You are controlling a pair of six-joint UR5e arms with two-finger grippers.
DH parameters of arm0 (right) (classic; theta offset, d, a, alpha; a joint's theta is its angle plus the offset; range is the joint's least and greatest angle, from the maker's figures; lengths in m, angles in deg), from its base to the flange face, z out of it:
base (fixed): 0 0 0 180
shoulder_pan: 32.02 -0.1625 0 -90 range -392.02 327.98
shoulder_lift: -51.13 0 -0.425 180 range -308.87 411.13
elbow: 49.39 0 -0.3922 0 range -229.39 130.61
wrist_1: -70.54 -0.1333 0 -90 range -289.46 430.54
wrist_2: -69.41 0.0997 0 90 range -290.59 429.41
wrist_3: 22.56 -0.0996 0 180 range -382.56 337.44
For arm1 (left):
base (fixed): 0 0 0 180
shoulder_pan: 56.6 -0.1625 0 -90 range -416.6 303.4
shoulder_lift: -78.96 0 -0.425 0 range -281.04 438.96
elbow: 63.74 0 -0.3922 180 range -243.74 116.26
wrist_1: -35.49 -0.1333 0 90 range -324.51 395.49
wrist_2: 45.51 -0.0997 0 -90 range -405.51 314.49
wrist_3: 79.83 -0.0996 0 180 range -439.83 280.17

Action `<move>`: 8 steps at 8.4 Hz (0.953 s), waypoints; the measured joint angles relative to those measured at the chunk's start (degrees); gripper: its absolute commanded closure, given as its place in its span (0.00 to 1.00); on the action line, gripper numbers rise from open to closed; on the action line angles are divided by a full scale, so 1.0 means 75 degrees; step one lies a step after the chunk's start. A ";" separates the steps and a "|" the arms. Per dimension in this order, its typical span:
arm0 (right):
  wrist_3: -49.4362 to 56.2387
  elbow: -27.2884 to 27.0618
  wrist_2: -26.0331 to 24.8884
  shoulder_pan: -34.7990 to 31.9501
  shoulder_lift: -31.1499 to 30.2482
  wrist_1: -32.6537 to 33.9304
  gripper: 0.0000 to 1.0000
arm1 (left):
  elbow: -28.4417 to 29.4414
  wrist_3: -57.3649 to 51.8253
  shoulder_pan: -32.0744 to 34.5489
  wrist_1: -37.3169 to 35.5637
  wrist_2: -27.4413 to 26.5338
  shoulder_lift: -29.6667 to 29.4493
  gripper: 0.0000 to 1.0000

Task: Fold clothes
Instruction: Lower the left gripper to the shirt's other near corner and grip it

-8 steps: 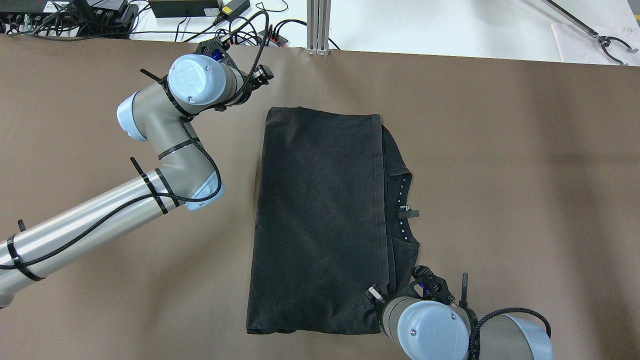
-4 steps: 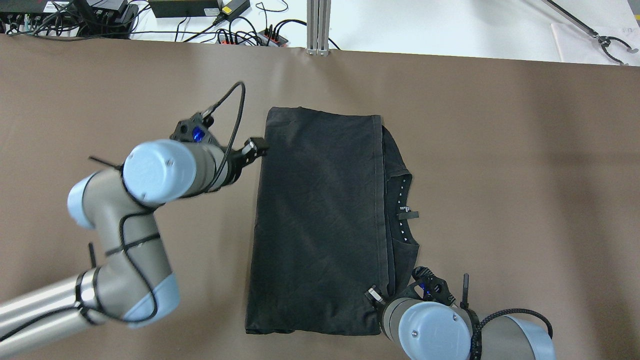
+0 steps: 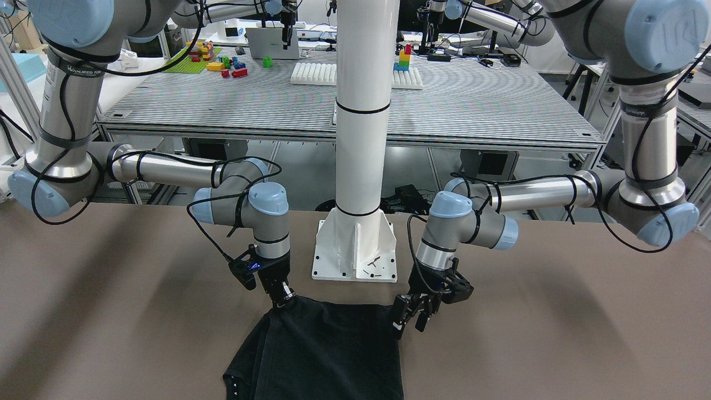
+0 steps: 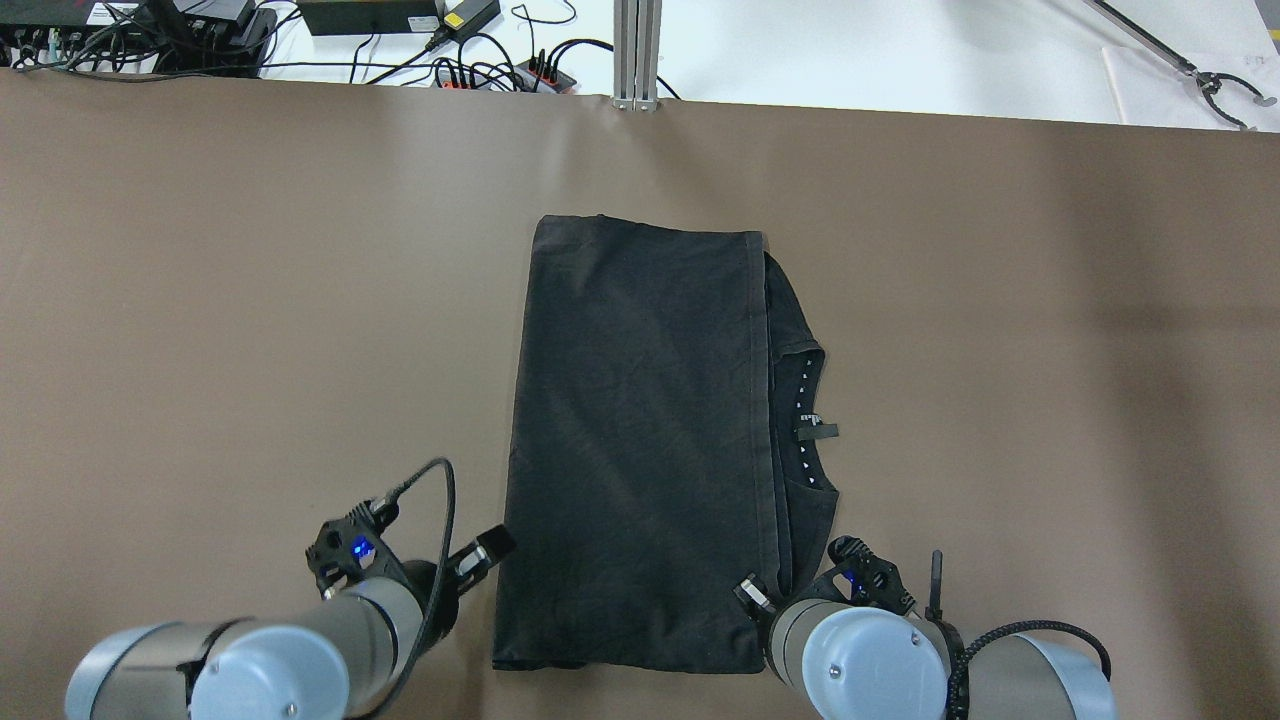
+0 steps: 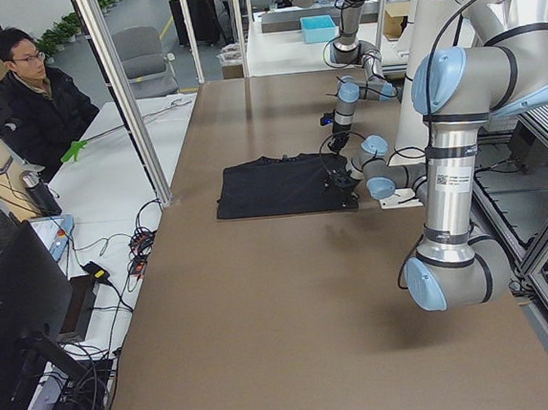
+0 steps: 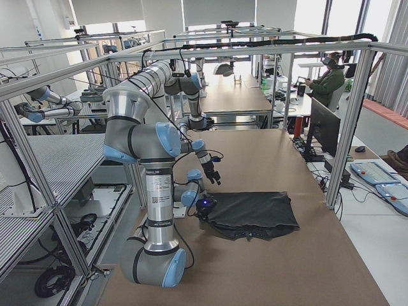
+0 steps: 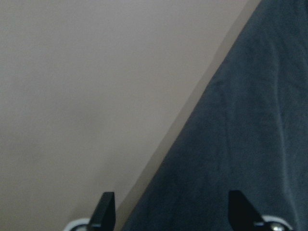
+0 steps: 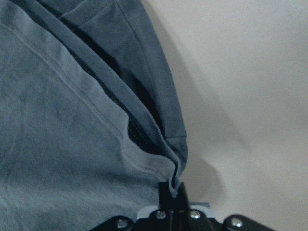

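Observation:
The clothes (image 4: 640, 430) are one black fabric piece folded into a tall rectangle on the brown table (image 4: 1000, 300), with a collar and label showing along the right side. My right gripper (image 4: 752, 592) is at the near right corner, shut on the hem there; in the right wrist view the right gripper (image 8: 173, 191) pinches the layered edge of the clothes (image 8: 57, 120). My left gripper (image 4: 490, 548) sits by the near left corner. In the left wrist view the left gripper (image 7: 173, 214) is open, its fingertips (image 7: 107, 209) astride the edge of the clothes (image 7: 240, 144).
The white pole's base plate (image 3: 355, 250) stands just behind the cloth's near edge, between the two wrists. Cables and power strips (image 4: 400, 30) and an aluminium post (image 4: 636, 50) lie past the far edge. A person (image 5: 38, 91) sits at the side desk.
My left arm has swung from the cloth's far left corner back along its left edge to the near left corner. The right gripper and the cloth have stayed put.

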 measured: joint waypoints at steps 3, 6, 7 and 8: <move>0.0006 0.0014 -0.0010 0.0007 -0.0015 -0.0001 1.00 | 0.0085 0.0923 -0.1211 0.0044 -0.0646 0.0310 0.49; 0.0009 0.0055 -0.0011 0.0016 -0.0043 -0.0001 1.00 | 0.0243 0.1237 -0.1499 0.0055 -0.0833 0.0217 0.52; 0.0008 0.0059 -0.0011 0.0017 -0.0049 -0.0002 1.00 | 0.0327 0.1249 -0.1519 0.0060 -0.0840 0.0167 0.57; 0.0009 0.0062 -0.0011 0.0018 -0.0063 -0.0001 1.00 | 0.0405 0.1252 -0.1525 0.0064 -0.0846 0.0082 0.63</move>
